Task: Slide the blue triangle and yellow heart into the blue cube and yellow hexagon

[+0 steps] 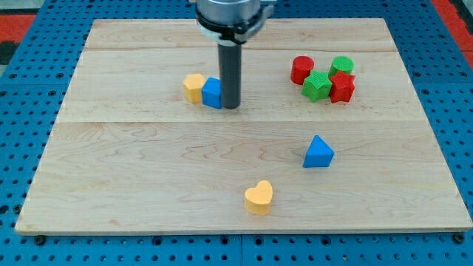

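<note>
A blue triangle (318,152) lies on the wooden table (133,185), toward the view's right and below the middle. A yellow heart (259,197) sits lower still, near the table's bottom edge and to the view's left of the triangle; the two are apart.

Well above them, left of centre, a blue cube (212,92) and a yellow hexagon (194,87) stand touching, the hexagon on the view's left. The arm's dark rod comes down from the view's top, and my tip (230,106) rests right against the cube's right side. The arm carries no hand, only this rod, so there is nothing spread or pressed together to report.

Bare wood lies between the lower pair and the upper pair.

At the upper right is a tight cluster: a red cylinder (301,69), a green cylinder (341,66), a green block (316,86) and a red block (342,87), their exact shapes unclear.
</note>
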